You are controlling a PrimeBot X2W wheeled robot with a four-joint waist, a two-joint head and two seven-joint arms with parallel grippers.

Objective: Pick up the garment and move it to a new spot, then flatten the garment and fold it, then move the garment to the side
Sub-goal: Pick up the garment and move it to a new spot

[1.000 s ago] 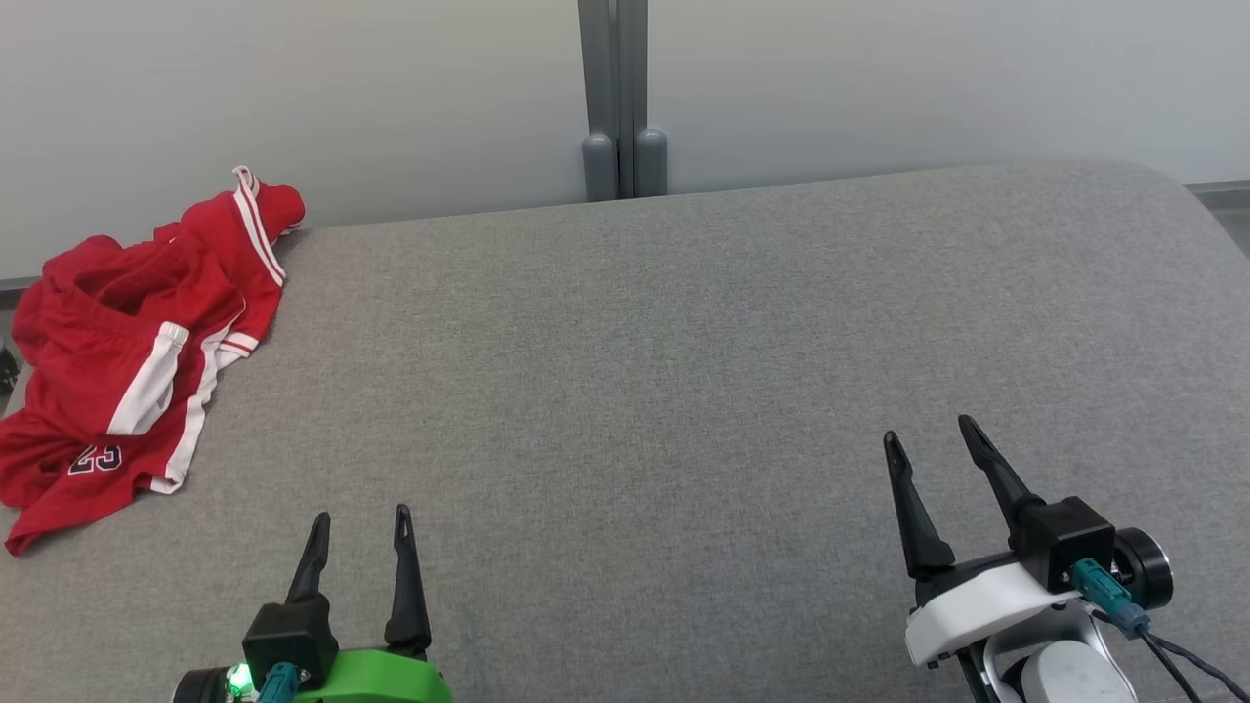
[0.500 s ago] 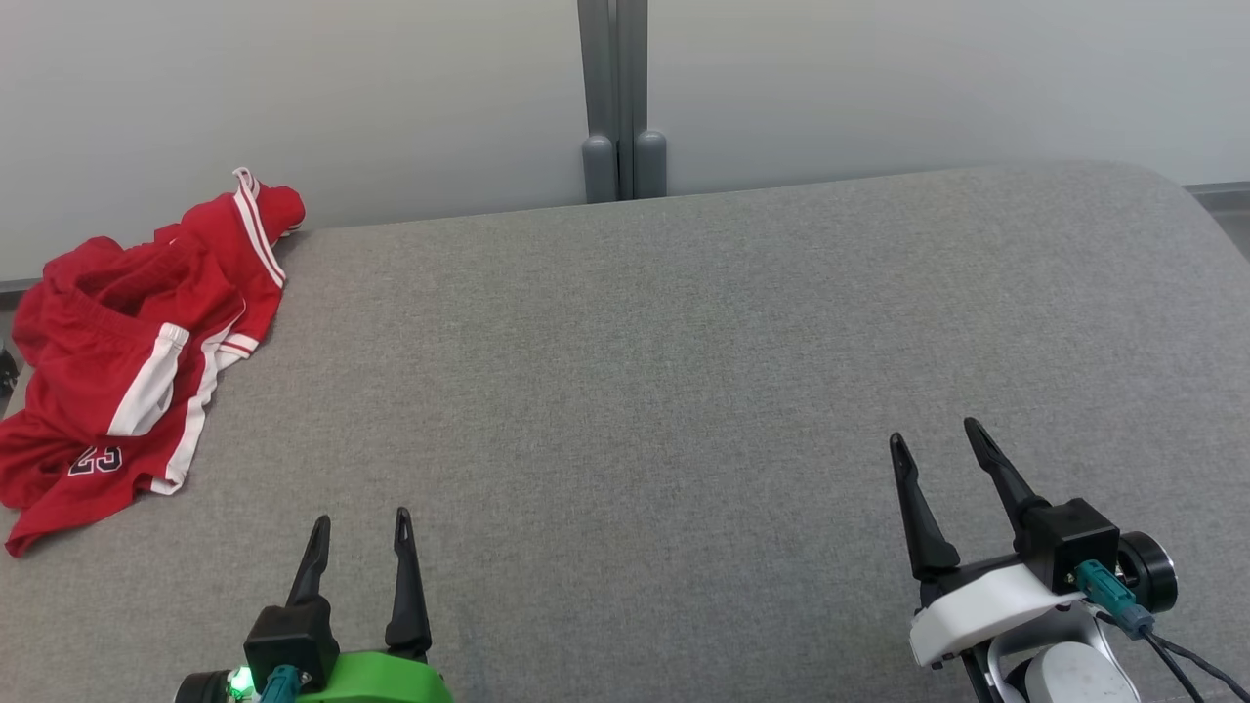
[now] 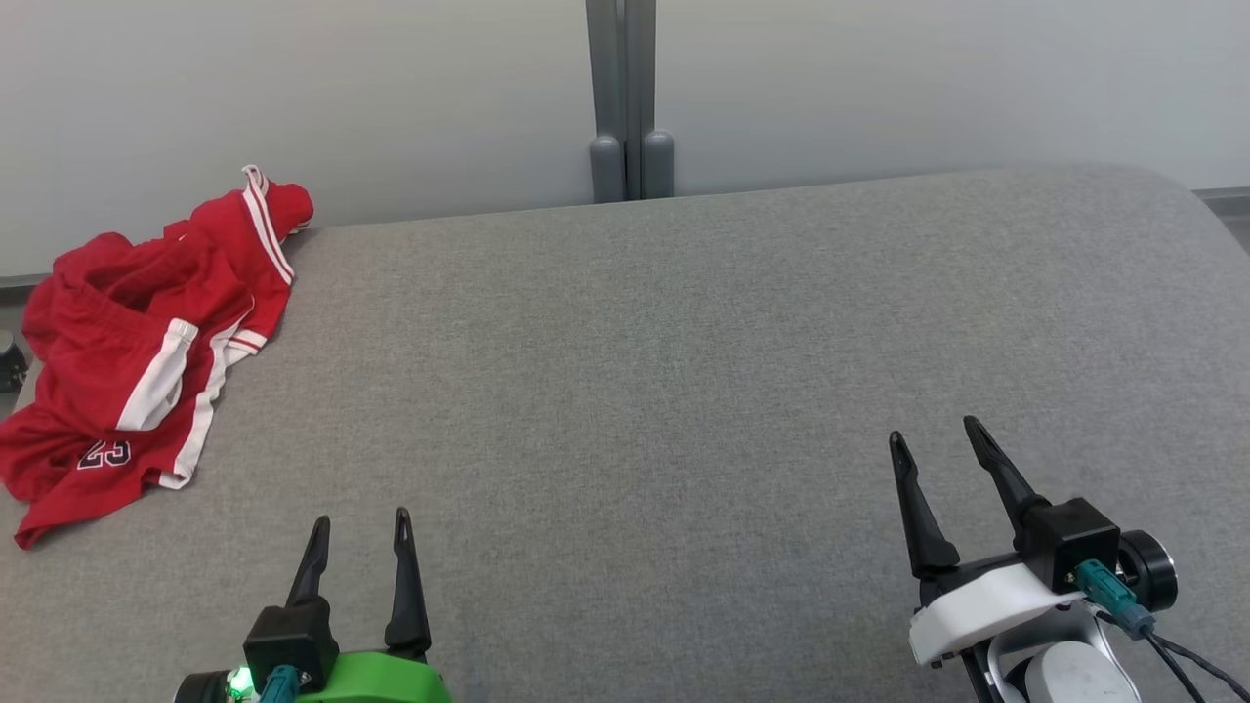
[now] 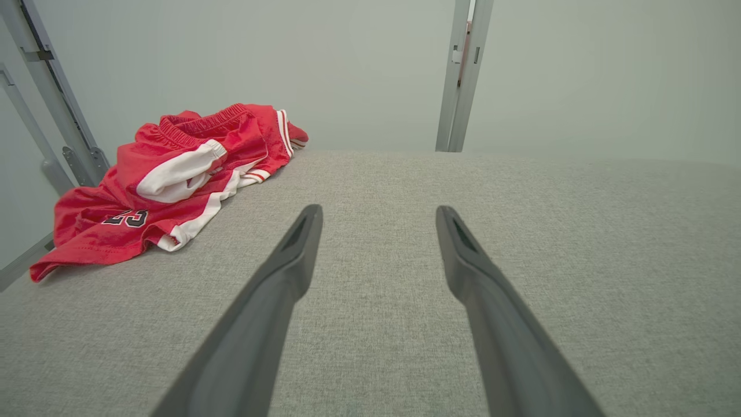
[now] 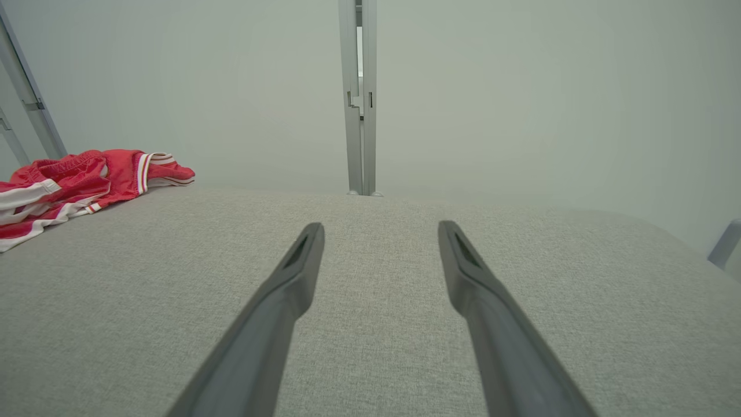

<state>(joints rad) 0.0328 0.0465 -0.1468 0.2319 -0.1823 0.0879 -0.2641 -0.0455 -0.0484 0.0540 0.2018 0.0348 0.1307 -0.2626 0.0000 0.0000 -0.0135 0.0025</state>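
A crumpled red garment (image 3: 127, 342) with white stripes and the number 23 lies bunched at the far left edge of the grey table (image 3: 645, 371). The same garment (image 4: 168, 179) sits ahead and to the left in the left wrist view, and the garment (image 5: 75, 185) reaches the left edge of the right wrist view. My left gripper (image 3: 359, 524) hovers open near the front edge, well right of the garment and apart from it. My right gripper (image 3: 933, 434) is open at the lower right, far from the garment. Both hold nothing.
A pale wall with a grey vertical post (image 3: 630, 98) stands just behind the table's far edge. The table's rounded right corner (image 3: 1172, 195) curves off at the far right. Metal frame bars (image 4: 52, 98) rise beside the garment at the left.
The head camera has shifted slightly, so the whole scene sits a little further right. The garment lies as before and both grippers have stayed open in place.
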